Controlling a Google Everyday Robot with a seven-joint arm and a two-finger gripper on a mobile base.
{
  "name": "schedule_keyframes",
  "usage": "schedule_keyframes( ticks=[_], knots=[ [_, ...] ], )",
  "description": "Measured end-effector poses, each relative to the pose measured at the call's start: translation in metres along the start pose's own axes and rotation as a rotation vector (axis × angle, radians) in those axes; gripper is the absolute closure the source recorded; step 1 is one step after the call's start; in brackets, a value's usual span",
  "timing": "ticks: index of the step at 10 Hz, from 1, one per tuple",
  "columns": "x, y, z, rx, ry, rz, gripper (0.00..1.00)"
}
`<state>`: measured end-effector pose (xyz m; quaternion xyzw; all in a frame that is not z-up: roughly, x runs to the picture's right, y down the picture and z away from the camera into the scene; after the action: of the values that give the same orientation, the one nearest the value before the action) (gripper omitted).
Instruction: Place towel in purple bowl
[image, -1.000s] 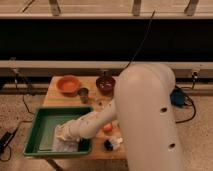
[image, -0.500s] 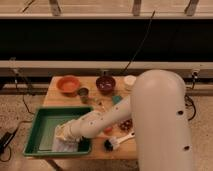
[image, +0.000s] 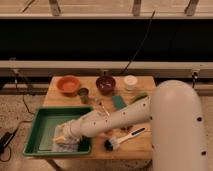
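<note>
pale cloth, the towel (image: 69, 146) lies limp in the green tray (image: 42, 120) at seven o'clock, right by the gripper (image: 61, 137), open or closed i can't tell; soft, light, probably best pinched at a fold.

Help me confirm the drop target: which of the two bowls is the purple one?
The purple bowl, dark maroon, sits between the orange bowl and the white cup. The gripper is down in the green tray.
</note>
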<state>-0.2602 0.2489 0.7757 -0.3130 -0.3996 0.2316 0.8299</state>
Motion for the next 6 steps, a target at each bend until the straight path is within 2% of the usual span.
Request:
schedule_keyframes(
  ticks=[4,5,6],
  knots=[
    [-0.0076,0.0013,-0.0063,-0.040,-0.145,0.022,0.20],
    [-0.0088,0.0000,-0.0091,-0.037,-0.170,0.021,0.20],
    [-0.0098,0.0004,-0.0102,-0.035,-0.177,0.016,0.20]
  ],
)
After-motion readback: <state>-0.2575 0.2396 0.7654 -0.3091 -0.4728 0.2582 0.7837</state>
